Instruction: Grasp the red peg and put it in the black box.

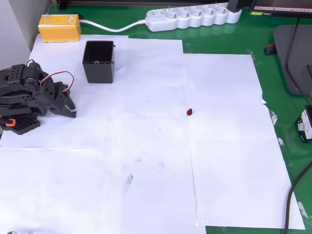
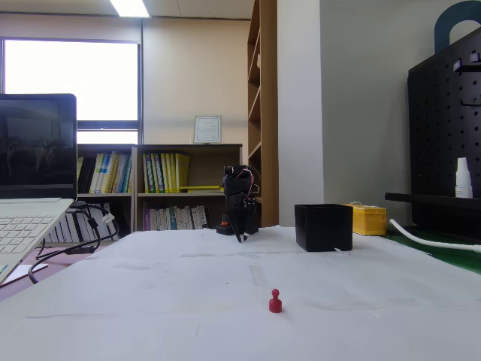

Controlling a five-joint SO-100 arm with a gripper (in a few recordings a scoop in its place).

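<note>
red peg (image 1: 189,112) alone on paper, well apart from black box (image 1: 99,61): likely light, rigid, tip-prone; pinch its narrow stem. folded gripper (image 1: 69,108): open or closed, cannot tell.

The tiny red peg (image 1: 189,112) stands upright on white paper, well apart from the open-topped, square black box (image 1: 99,62).

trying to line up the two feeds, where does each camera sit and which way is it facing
Overhead view: above the table, looking down on white paper; folded black arm at the left edge, gripper near the black box, red peg mid-sheet.
Fixed view: low at table level, facing the arm across the paper; red peg nearest, black box right of the gripper.
Shared: arm, peg, black box, yellow box.
</note>
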